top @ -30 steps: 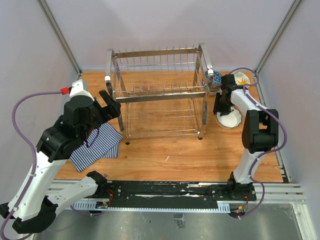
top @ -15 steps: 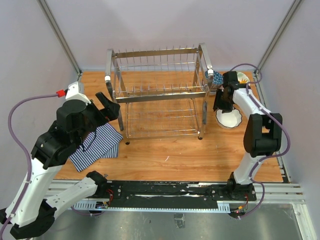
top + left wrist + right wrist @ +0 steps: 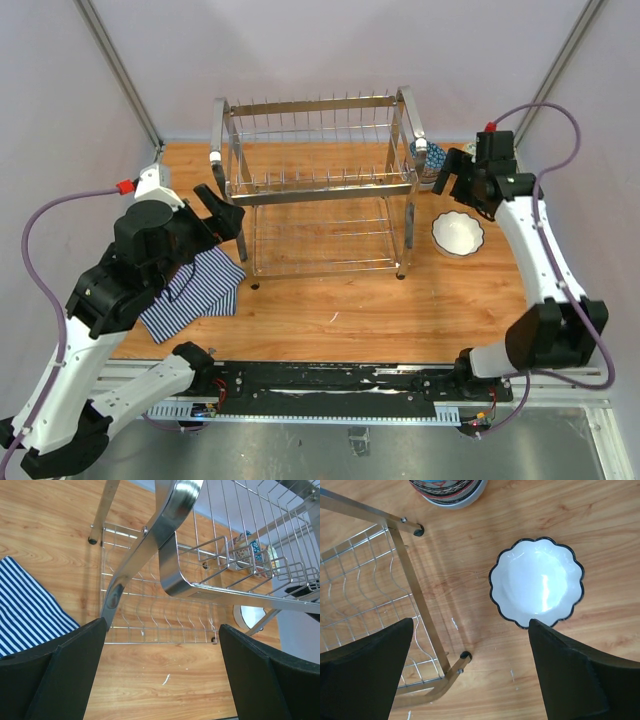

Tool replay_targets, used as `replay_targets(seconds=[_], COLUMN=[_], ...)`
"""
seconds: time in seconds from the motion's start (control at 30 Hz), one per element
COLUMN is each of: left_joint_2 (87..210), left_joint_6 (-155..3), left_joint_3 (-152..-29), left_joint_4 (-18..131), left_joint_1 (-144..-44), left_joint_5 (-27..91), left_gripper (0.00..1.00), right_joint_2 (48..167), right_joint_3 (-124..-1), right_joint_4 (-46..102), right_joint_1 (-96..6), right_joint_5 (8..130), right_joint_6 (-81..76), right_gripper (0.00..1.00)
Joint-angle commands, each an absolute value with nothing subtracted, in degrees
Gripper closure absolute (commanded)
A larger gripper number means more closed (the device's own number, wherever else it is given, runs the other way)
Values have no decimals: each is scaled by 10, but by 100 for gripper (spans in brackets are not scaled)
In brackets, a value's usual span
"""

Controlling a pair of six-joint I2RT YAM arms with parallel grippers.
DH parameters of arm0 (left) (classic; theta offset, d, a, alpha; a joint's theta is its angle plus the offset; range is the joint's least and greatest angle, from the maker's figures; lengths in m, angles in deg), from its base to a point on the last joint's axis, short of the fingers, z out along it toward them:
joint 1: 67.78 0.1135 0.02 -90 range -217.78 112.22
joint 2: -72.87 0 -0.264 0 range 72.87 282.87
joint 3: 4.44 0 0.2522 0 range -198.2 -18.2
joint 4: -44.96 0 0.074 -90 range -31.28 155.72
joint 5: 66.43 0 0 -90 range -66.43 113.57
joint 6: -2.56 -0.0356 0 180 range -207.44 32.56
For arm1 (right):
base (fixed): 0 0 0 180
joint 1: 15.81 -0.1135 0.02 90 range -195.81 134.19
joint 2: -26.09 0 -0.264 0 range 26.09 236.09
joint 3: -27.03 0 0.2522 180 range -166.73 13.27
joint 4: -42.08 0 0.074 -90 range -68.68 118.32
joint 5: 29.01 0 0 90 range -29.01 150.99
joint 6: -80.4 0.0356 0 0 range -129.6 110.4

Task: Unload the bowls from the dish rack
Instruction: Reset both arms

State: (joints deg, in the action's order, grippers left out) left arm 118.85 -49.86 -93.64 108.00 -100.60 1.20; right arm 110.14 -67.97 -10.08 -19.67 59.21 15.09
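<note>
Reading the top view: dish rack [image 3: 315,190] mid-table, both tiers look bare. The scalloped white bowl [image 3: 458,234] sits on the table [image 3: 340,320] right of the rack, and the patterned bowl [image 3: 428,157] is just behind the rack's right end. The right gripper [image 3: 461,184] hovers between them, fingers spread, empty. The left gripper [image 3: 219,206] is at the rack's left end above the striped cloth [image 3: 190,285].

Left wrist: fingers wide, nothing held, no bowl on the wires.

Right wrist: fingers wide, scalloped bowl upright, apart from the rack leg.

Unloading looks done; the next move is probably just retracting without clipping the rack. Count: one rack, three bowls, one cloth. A third bowl behind the right arm? Yes.
</note>
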Motion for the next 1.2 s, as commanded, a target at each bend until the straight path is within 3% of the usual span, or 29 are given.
replay_targets(seconds=[0.0, 0.2, 0.53, 0.9, 1.17], left_joint_2=[1176, 1156, 1108, 1108, 1117], left_joint_6=[-483, -451, -422, -409, -407], left_joint_3=[-929, -911, -852, -836, -816], left_joint_4=[1051, 1077, 1085, 1052, 1019], left_joint_1=[-1003, -1003, -1003, -1003, -1003], left_joint_5=[-1, 6, 21, 26, 19], left_gripper=[0, 0, 0, 0, 0], right_joint_2=[1002, 845, 694, 567, 510], right_joint_3=[-631, -539, -485, -446, -412], right_joint_4=[-114, -112, -232, -340, -318], right_joint_1=[-194, -199, -224, -231, -231], right_joint_5=[550, 535, 520, 550, 589], right_joint_6=[220, 267, 298, 320, 293], right_gripper=[2, 1, 2, 1, 1])
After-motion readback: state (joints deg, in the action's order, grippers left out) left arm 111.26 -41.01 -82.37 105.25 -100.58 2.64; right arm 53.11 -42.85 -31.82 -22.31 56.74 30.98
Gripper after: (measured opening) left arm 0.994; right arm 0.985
